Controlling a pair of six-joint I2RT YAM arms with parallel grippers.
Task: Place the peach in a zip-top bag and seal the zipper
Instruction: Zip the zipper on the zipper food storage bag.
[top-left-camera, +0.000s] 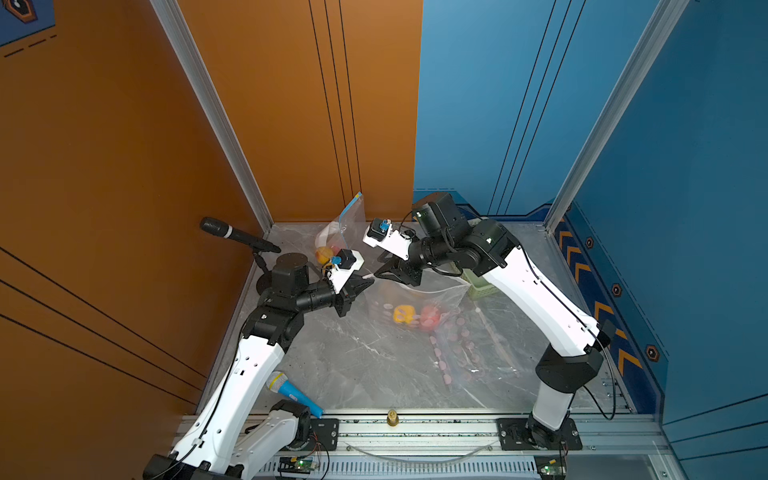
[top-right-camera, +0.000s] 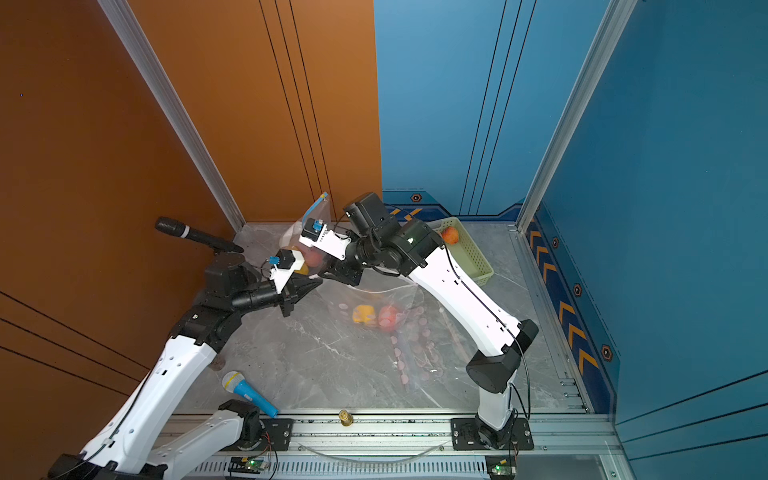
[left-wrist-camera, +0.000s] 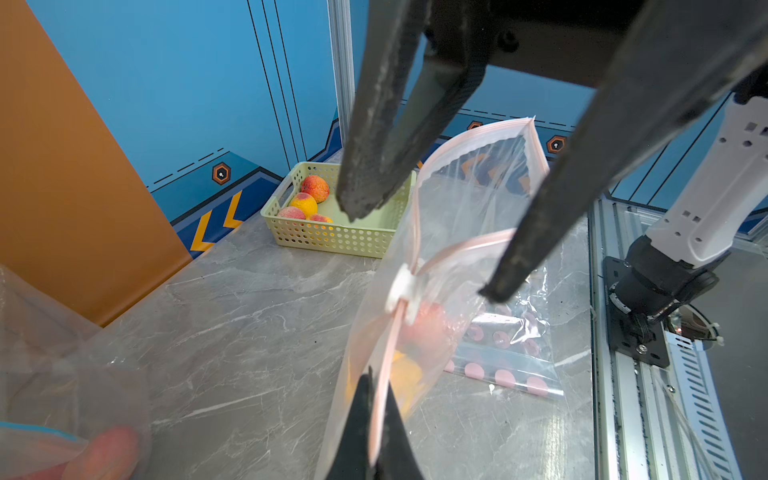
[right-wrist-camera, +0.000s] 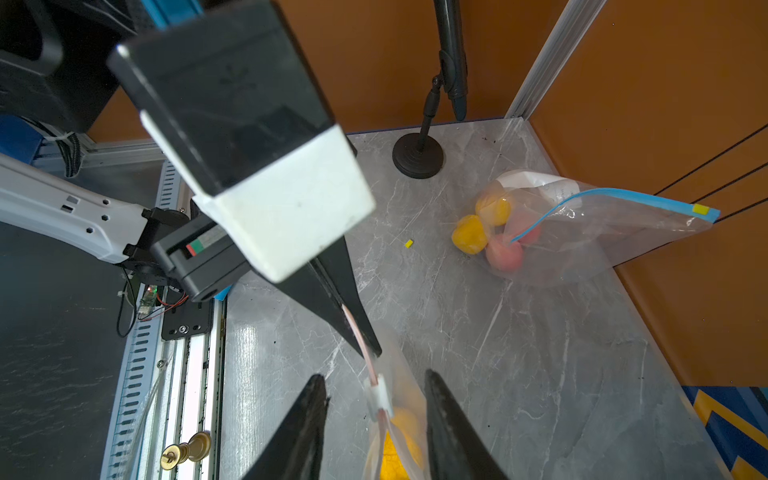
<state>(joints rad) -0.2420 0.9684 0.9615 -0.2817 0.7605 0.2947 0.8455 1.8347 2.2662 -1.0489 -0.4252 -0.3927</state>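
The clear zip-top bag (left-wrist-camera: 457, 232) with a pink zipper hangs between both grippers above the table. A reddish peach (top-left-camera: 430, 316) and a yellow fruit (top-left-camera: 403, 313) show through its plastic. My left gripper (left-wrist-camera: 378, 386) is shut on the pink zipper strip at one end. My right gripper (right-wrist-camera: 374, 376) is open, one finger on each side of the white slider (right-wrist-camera: 380, 395) without touching it. Beyond the slider the bag's mouth still gapes. In both top views the two grippers (top-left-camera: 370, 282) (top-right-camera: 328, 272) meet tip to tip.
A green basket (left-wrist-camera: 332, 237) with several peaches stands at the back right. A second bag (right-wrist-camera: 582, 232) with a blue zipper and fruit leans in the back left corner. A polka-dot bag (left-wrist-camera: 507, 361) lies flat. A microphone stand (right-wrist-camera: 417, 156) and a blue toy microphone (top-left-camera: 291, 392) are on the left.
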